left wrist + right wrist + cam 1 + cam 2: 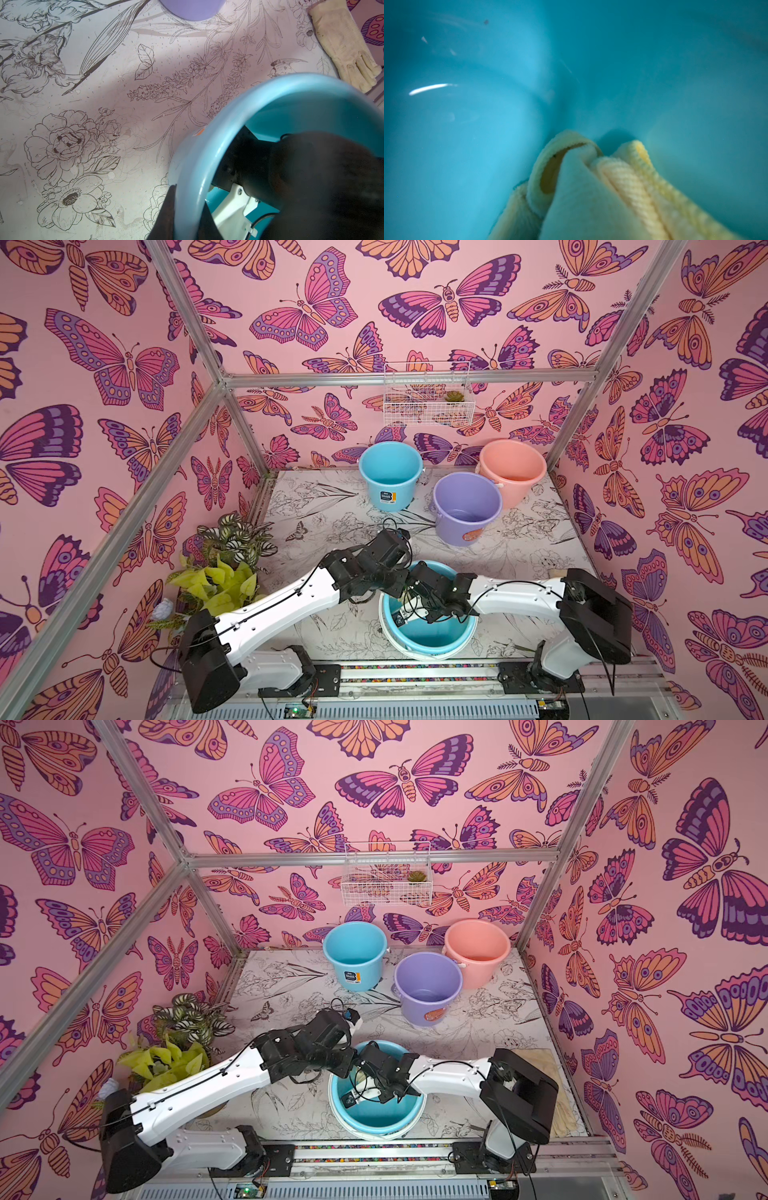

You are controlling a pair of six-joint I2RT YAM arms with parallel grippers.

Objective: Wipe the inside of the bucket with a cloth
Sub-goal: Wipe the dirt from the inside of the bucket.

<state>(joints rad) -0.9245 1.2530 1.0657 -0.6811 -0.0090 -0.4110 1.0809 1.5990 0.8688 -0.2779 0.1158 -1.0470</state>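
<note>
Butterfly wallpaper all round, pink w/ purple & orange wings; floral line-print table top (332, 506) underneath. Action's at the near blue bucket (436, 639), standing upright at the front edge of the table, about midway btwn the two arm bases. Down inside it is the cloth (591, 197), pale yellow, bunched in folds and pressed to the blue inner surface; the arm hides it in both top views. Right gripper (411, 608) is dipped into the bucket, jaws pinched tight on that cloth. Left gripper (187, 216) sits on the bucket's far-left rim, one finger outside the wall, one inside, squeezed onto it. Further back, well apart from this: lavender bucket (465, 514) w/ orange sticker, mid-table. Behind it, salmon bucket (513, 472) to the right & a 2nd blue bucket (390, 477) to the left, both by the back wall. White wire basket (428, 393) hangs on the wall above them. Leafy plants (224, 564) fill the left front corner. Tan fabric piece (563, 1110) lies along the right wall, partly behind the right arm's elbow.
</note>
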